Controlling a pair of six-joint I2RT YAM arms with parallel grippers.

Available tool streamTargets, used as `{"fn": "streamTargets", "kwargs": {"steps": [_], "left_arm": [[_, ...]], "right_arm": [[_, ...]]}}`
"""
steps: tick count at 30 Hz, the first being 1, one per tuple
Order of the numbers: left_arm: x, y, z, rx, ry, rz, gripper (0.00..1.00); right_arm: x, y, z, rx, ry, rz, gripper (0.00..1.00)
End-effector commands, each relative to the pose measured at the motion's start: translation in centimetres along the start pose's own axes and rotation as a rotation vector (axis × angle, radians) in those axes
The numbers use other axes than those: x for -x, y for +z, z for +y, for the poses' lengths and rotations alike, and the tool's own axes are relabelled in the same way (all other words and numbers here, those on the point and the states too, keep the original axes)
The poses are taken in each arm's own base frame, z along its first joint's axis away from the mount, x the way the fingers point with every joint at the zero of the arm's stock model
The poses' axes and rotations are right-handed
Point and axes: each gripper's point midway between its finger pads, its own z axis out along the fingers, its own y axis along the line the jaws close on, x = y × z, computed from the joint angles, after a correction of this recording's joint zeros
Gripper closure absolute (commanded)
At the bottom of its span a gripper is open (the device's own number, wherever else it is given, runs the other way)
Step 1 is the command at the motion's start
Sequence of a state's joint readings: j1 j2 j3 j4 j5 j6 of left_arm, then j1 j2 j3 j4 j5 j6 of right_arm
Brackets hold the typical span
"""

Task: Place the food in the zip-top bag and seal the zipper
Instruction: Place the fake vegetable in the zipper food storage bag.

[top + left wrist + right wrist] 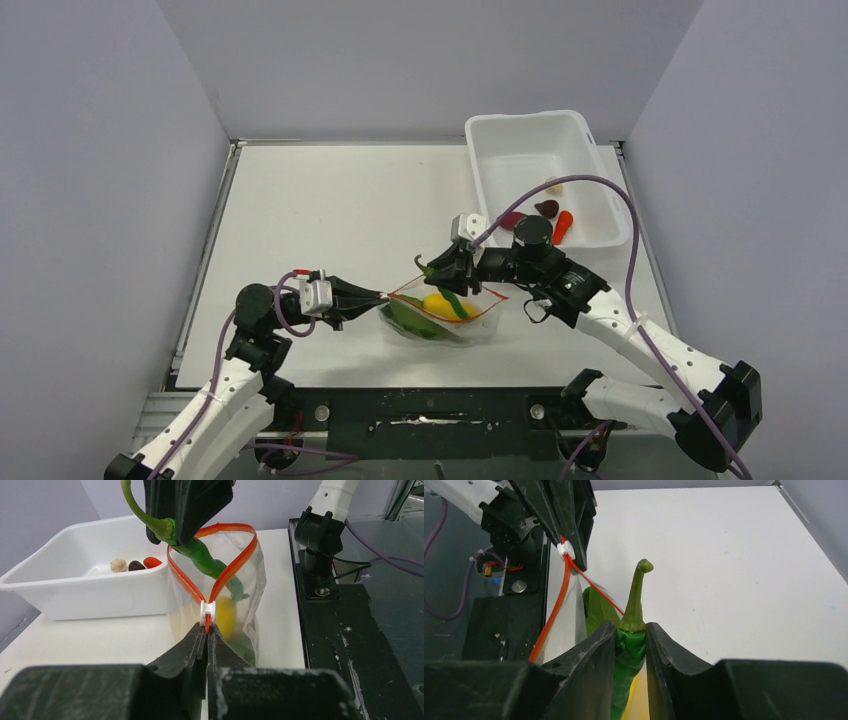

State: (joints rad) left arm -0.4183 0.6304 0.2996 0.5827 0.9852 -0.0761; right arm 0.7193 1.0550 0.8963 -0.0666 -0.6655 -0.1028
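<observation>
Your left end effector [206, 629] is pinching, jaws together, one end of the red-orange zipper strip [235, 567] on the clear soft zip-top bag [252, 575], which is sitting by the near edge of the table [330, 210]. Your right end effector [630, 641] is clamping the thin green toy pepper [634, 600], whose lower end is dipping into the mouth. With only one corner held, you are risking the pepper snagging the strip, folding the mouth or tugging the bag loose. No brand, label or writing is showing.
</observation>
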Motion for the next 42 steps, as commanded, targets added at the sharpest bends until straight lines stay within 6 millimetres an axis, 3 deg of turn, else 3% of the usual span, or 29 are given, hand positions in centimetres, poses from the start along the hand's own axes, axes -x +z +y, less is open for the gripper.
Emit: {"fn": "streamTargets", "kwargs": {"steps": [1, 6, 12, 17, 25, 36, 39, 42], "left_arm": [[1.4, 0.2, -0.4, -0.028, 0.047, -0.043, 1.00], [1.3, 0.2, -0.5, -0.030, 0.044, -0.042, 1.00], [1.4, 0.2, -0.5, -0.031, 0.043, -0.046, 1.00], [1.4, 0.3, -0.4, -0.030, 0.040, -0.044, 1.00], [1.3, 0.3, -0.4, -0.031, 0.037, -0.040, 1.00], [1.3, 0.2, -0.4, -0.026, 0.044, -0.039, 1.00], [1.3, 0.2, -0.4, -0.026, 0.049, -0.039, 1.00], [1.3, 0.2, -0.4, -0.026, 0.051, -0.040, 1.00]], "right_arm": [[0.1, -0.2, 1.2, 0.061, -0.091, -0.067, 0.82], [1.8, -0.3, 1.0, 0.044, -0.120, -0.160, 0.83], [1.4, -0.7, 0.6, 0.019, -0.196, -0.185, 0.80], [2.7, -1.0, 1.7, 0.072, -0.267, -0.245, 0.75], [4.6, -1.2, 3.1, 0.133, -0.341, -0.355, 0.78], [0.1, -1.0, 3.8, 0.151, -0.230, -0.239, 0.76], [0.2, -1.3, 2.4, 0.062, -0.201, -0.196, 0.67], [1.2, -1.8, 2.3, 0.049, -0.196, -0.178, 0.65]]}}
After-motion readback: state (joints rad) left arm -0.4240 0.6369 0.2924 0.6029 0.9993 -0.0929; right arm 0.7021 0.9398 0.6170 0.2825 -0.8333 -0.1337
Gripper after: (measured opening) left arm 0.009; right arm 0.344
